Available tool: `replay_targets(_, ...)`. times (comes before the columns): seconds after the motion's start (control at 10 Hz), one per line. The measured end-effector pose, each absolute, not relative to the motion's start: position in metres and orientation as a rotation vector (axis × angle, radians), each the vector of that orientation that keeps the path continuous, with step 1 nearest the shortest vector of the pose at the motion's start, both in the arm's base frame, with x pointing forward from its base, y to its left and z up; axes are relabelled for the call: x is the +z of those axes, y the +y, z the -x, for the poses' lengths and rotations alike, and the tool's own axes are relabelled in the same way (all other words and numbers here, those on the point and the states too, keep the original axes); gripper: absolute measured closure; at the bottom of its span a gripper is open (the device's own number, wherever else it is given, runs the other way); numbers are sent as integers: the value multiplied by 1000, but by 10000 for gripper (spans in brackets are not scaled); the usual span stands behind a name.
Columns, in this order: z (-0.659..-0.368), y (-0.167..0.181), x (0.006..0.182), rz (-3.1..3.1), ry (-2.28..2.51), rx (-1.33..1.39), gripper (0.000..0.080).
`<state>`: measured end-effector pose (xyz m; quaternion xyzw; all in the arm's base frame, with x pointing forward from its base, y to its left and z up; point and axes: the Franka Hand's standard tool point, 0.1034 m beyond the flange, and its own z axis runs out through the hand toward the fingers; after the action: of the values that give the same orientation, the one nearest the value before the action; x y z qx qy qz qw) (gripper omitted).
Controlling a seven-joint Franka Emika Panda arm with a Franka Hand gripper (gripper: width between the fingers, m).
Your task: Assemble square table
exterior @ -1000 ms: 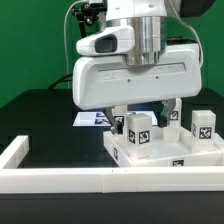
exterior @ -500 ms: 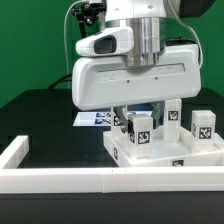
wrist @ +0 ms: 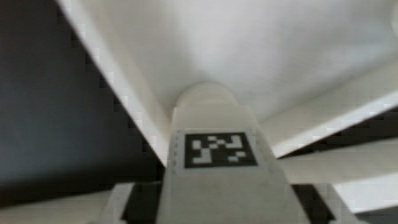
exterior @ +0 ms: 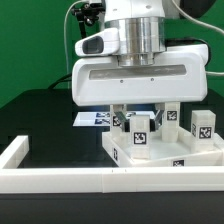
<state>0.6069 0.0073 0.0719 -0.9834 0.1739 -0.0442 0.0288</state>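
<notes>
The white square tabletop (exterior: 168,156) lies on the black surface at the exterior view's right, rim up. My gripper (exterior: 140,127) hangs over its near left part, shut on a white leg block (exterior: 141,135) with a black-white tag, held upright on or just above the panel. In the wrist view the leg (wrist: 219,140) runs between my fingers (wrist: 143,200), with the tabletop's white surface (wrist: 267,50) behind it. Two other legs (exterior: 204,125) (exterior: 172,113) stand at the panel's far right. A fourth leg stands at the far left, behind the gripper.
The marker board (exterior: 92,118) lies flat behind the gripper, toward the exterior view's left. A long white rail (exterior: 60,182) borders the front of the black surface and turns up at the left corner (exterior: 12,152).
The gripper has closed on the leg. The tabletop and the other legs have not moved.
</notes>
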Motion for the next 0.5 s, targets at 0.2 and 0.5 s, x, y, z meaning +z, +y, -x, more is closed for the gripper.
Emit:
replay_targets(0.2, -608, 8, 72, 2966, 812, -128, 509)
replay_targets(0.5, -609, 9, 71, 2754, 1306, -100, 509)
